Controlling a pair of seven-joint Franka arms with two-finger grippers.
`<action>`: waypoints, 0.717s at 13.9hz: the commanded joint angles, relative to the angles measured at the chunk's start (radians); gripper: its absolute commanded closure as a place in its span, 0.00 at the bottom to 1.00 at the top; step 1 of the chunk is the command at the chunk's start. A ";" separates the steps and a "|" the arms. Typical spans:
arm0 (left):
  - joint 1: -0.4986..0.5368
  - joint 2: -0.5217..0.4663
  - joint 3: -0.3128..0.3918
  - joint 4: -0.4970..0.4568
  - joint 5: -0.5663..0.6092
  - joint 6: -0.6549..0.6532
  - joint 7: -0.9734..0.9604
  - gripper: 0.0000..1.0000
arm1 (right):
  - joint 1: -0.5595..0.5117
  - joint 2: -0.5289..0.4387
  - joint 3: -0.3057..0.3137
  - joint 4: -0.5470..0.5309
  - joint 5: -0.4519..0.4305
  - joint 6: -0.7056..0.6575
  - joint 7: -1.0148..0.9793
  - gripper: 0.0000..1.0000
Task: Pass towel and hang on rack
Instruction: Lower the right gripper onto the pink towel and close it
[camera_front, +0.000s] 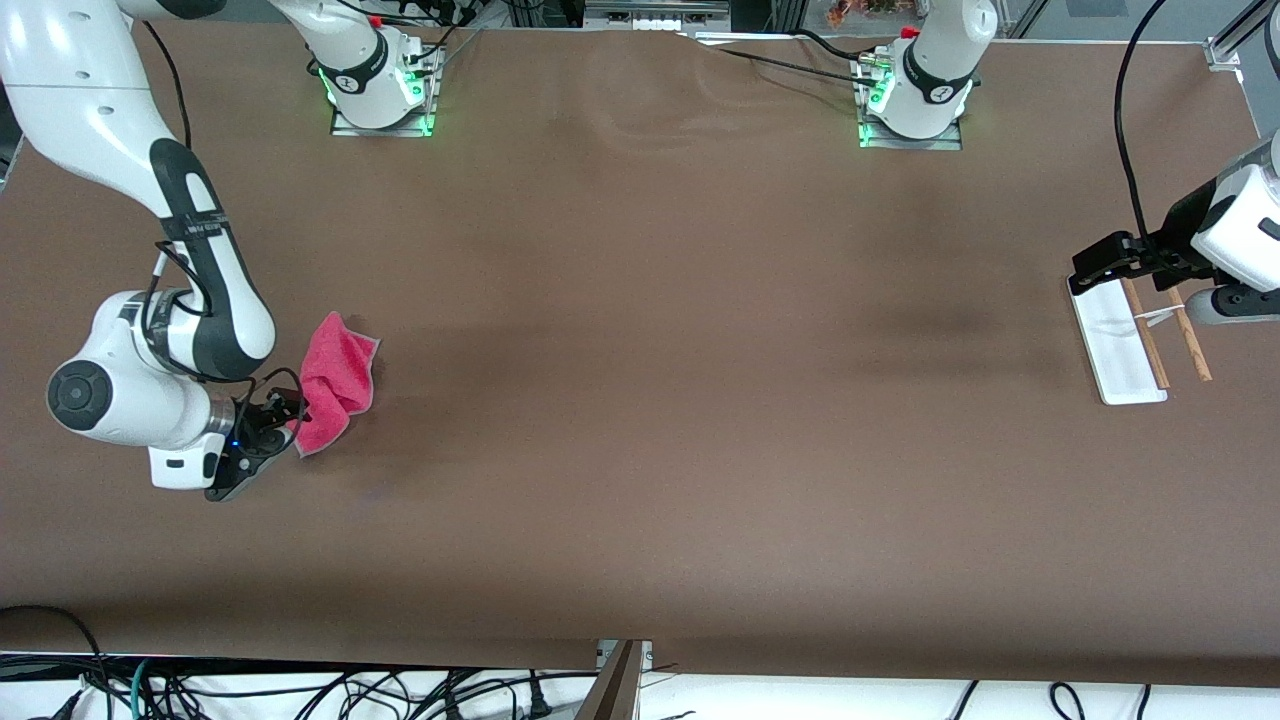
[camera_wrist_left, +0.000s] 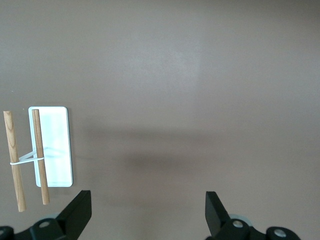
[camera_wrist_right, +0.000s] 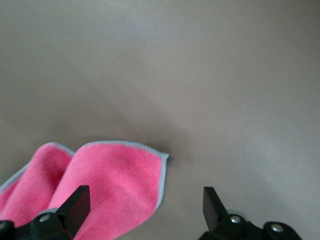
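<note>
The towel (camera_front: 336, 383) lies crumpled on the table (camera_front: 640, 400) toward the right arm's end, its pink side up and its thin grey edge showing along the folds. The right gripper (camera_front: 283, 420) hangs just over the towel's nearer corner with its fingers (camera_wrist_right: 75, 200) spread wide, one above the cloth and the other above bare table; it holds nothing. Well apart, at the left arm's end of the table, stands the rack (camera_front: 1135, 340): a flat white base with two thin wooden rods joined by a white crosspiece. The left gripper (camera_front: 1105, 262) hovers high above the table, off to one side of the rack, its fingers (camera_wrist_left: 77, 212) also wide and empty.
</note>
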 joint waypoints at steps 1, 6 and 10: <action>-0.003 0.014 -0.002 0.034 0.019 -0.023 0.003 0.00 | -0.011 0.035 0.006 0.016 0.019 0.043 -0.040 0.00; -0.003 0.014 -0.002 0.035 0.018 -0.020 0.003 0.00 | -0.010 0.058 0.008 0.016 0.017 0.077 -0.040 0.01; -0.003 0.014 -0.002 0.035 0.018 -0.020 0.003 0.00 | -0.006 0.065 0.009 0.016 0.017 0.082 -0.040 0.47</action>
